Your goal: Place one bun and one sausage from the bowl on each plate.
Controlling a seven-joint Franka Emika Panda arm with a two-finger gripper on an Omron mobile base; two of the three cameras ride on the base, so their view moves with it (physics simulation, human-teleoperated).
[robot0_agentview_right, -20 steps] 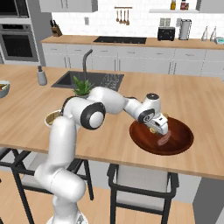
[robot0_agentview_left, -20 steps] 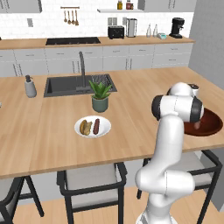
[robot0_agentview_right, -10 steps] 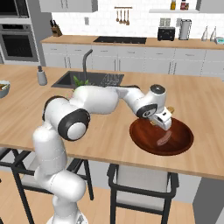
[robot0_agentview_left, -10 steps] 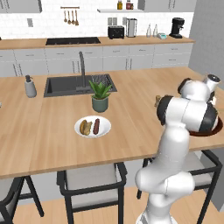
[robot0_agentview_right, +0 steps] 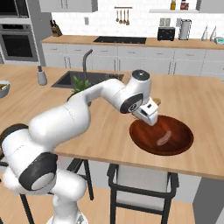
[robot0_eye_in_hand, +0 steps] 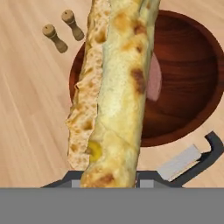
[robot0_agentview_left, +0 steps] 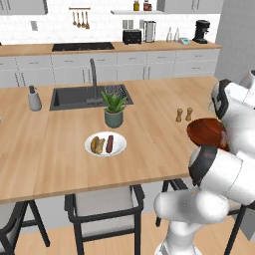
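The bowl [robot0_agentview_right: 162, 135], wide, shallow and of dark reddish-brown glossy wood, is seen near the front edge of the wooden island counter [robot0_agentview_right: 205, 105], towards its right end, and one sausage [robot0_agentview_right: 164, 140] is left lying inside it. In the hand view the same bowl [robot0_eye_in_hand: 192, 74] is seen below the hand, with a pinkish sausage [robot0_eye_in_hand: 154, 81] partly hidden behind a long, toasted bun [robot0_eye_in_hand: 116, 87]. Two small wooden shakers [robot0_agentview_left: 184, 114] are stood just beside the bowl on its far side. Further left on the counter a white plate [robot0_agentview_left: 105, 145] is set, already carrying a bun [robot0_agentview_left: 97, 145] and a sausage [robot0_agentview_left: 109, 143] side by side; behind it a potted plant [robot0_agentview_left: 114, 108] is placed in front of the dark sink [robot0_agentview_left: 74, 97] with its faucet [robot0_agentview_left: 92, 74], and a soap dispenser [robot0_agentview_left: 34, 98] is stood to the sink's left. The back wall is lined with pale grey cabinets, a cooktop [robot0_agentview_left: 82, 47], a toaster [robot0_agentview_left: 132, 36] and a coffee machine [robot0_agentview_left: 201, 31]. The gripper [robot0_eye_in_hand: 127, 177] is narrowed onto the near end of the bun, which is held lengthwise away from the camera above the bowl's left rim. In the right base view the arm is stretched rightward across the counter, with the hand [robot0_agentview_right: 148, 111] angled downward over the bowl's far-left edge.
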